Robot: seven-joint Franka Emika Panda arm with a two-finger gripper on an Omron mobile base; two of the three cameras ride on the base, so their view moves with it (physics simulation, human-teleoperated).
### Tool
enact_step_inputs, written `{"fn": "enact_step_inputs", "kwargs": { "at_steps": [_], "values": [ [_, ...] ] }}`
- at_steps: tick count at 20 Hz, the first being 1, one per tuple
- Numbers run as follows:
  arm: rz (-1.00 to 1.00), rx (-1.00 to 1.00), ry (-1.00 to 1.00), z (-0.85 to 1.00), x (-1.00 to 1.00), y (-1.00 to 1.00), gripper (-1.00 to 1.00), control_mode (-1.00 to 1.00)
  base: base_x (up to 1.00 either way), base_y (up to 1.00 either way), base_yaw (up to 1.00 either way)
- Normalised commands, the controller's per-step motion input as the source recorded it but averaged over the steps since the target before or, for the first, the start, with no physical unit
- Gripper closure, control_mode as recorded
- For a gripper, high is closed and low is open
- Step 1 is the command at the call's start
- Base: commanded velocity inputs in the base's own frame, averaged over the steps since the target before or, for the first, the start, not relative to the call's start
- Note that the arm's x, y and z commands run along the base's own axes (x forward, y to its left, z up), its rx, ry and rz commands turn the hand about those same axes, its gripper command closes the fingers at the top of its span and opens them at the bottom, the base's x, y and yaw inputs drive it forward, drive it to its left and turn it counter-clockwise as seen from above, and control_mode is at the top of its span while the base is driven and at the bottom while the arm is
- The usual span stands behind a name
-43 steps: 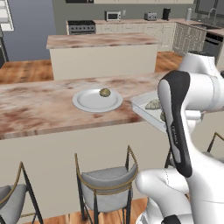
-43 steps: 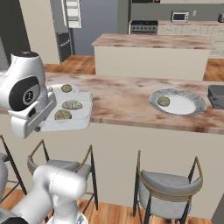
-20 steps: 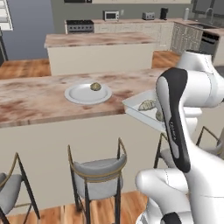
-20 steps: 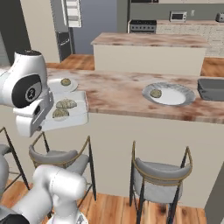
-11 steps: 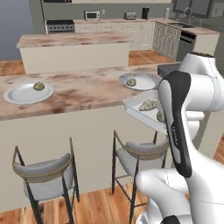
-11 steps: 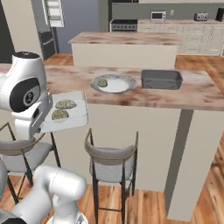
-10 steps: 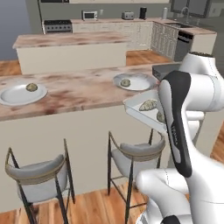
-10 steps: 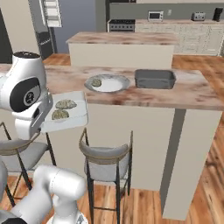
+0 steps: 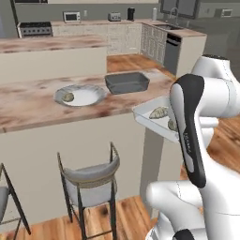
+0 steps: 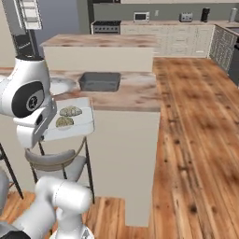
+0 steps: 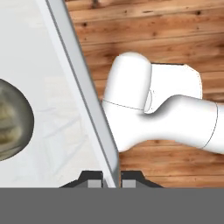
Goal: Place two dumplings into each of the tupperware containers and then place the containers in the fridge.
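Carrying calls for level travel: the tupperware container [image 9: 157, 119] with 2 dumplings [image 10: 70, 111] is pinched at its rim by the closed tool [image 11: 111, 179], counter [image 9: 37, 101] at 12 o'clock

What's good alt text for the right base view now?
The white arm carries a tupperware container holding two dumplings in the air beside the counter, above a stool. A second, dark container sits on the counter, with wood floor to the right.
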Motion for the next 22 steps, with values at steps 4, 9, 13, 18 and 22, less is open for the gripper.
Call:
{"fn": "enact_step_inputs", "kwargs": {
  "at_steps": [4, 9, 13, 18, 22],
  "values": [
    [0.00, 0.00, 0.00, 0.00, 0.00, 0.00, 1.00, 1.00, 0.19, -1.00, -0.08],
    [0.00, 0.00, 0.00, 0.00, 0.00, 0.00, 1.00, 1.00, 0.23, -1.00, -0.08],
    [0.00, 0.00, 0.00, 0.00, 0.00, 0.00, 1.00, 1.00, 0.26, -1.00, -0.06],
    [0.00, 0.00, 0.00, 0.00, 0.00, 0.00, 1.00, 1.00, 0.47, -1.00, -0.02],
    [0.00, 0.00, 0.00, 0.00, 0.00, 0.00, 1.00, 1.00, 0.91, -1.00, 0.01]
  ]
}}
